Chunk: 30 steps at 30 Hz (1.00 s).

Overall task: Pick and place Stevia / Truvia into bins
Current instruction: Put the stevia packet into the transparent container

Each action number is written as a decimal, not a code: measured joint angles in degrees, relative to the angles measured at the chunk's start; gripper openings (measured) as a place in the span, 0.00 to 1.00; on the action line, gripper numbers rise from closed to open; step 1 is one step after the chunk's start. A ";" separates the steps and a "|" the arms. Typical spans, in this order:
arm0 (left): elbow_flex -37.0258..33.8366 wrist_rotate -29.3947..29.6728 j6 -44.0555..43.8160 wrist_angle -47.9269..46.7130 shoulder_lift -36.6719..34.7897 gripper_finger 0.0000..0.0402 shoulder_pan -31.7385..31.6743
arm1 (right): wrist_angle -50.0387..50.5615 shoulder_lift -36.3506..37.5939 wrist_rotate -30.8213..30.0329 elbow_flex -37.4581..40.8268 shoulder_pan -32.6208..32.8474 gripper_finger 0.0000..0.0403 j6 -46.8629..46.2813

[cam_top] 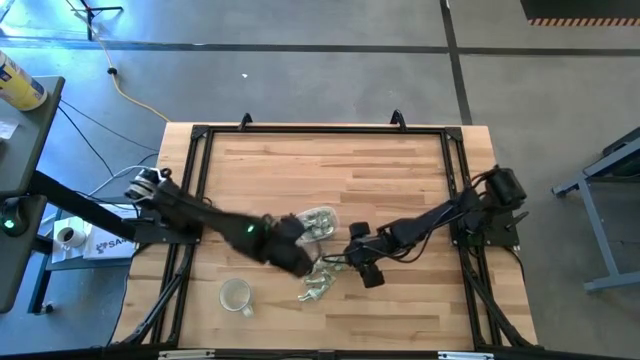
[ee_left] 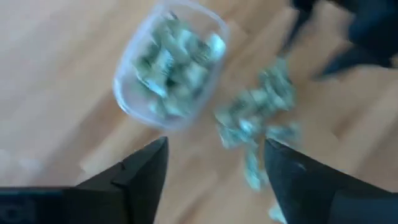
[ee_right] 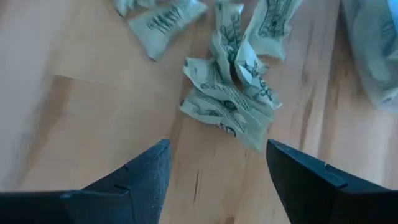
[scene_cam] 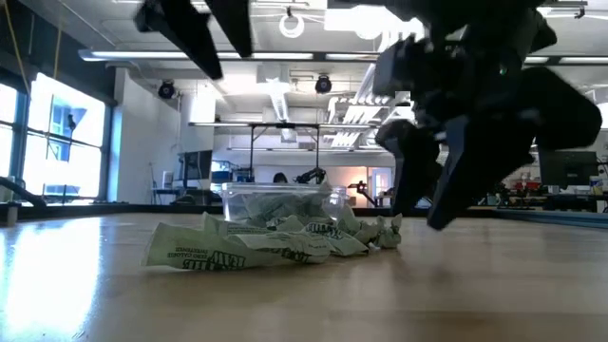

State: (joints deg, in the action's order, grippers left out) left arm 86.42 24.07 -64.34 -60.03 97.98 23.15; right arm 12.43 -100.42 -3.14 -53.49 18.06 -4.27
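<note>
Green-and-white sachets lie in a loose crumpled pile on the wooden table, seen close in the right wrist view and in the low view. The small clear tub stands on the table just beyond the pile, with sachets inside it. My left gripper hovers open over the table between tub and pile. My right gripper is open too, right of the pile, fingers pointing at it. Neither touches anything.
A round clear cup with a pale rim stands near the table's near-left corner. A black frame runs around the table top. The far half of the table is bare wood.
</note>
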 joint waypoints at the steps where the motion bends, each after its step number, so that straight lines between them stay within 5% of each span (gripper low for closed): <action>1: -0.01 0.05 -1.77 -0.10 -0.35 0.69 1.51 | -0.62 -0.91 -0.15 0.02 -0.03 0.62 0.14; 9: -0.06 0.55 -12.68 -0.07 -0.75 0.45 9.42 | -3.14 -4.28 -0.32 -0.09 -0.71 0.45 0.44; 18: -0.06 1.11 -16.96 -0.70 -0.75 0.33 11.03 | 0.77 -3.46 2.21 -1.27 -1.26 0.03 -0.65; 23: -0.06 1.53 -16.50 -2.17 -0.75 0.32 11.00 | 13.39 0.15 5.07 -6.51 -0.31 0.05 -4.58; 30: -0.06 4.10 -13.87 -3.14 -0.75 0.32 10.95 | 7.82 4.62 -4.39 -13.22 -7.78 0.04 -2.06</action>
State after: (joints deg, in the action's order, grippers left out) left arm 86.37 28.17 -78.20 -63.17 97.23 34.11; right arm 20.24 -95.80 -7.53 -66.71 10.29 -6.34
